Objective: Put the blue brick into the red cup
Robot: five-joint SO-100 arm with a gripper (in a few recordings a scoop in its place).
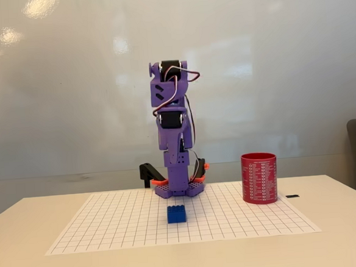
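Brick (176,214) left of cup (259,178) — apart.

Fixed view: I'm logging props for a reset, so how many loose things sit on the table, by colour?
Blue: 1, the blue brick
Red: 1, the red cup
Black: 1, a small flat black piece right of the cup
Total: 3

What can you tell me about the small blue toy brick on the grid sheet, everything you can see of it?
The small bright blue plastic toy brick is boxy, with low studs along its top. It looks glossy and whole. It sits upright and square to the fixed view, resting flat on the white gridded sheet in front of the purple robot arm's base. Only the sheet touches it. The red cylindrical cup stands apart, to its right.
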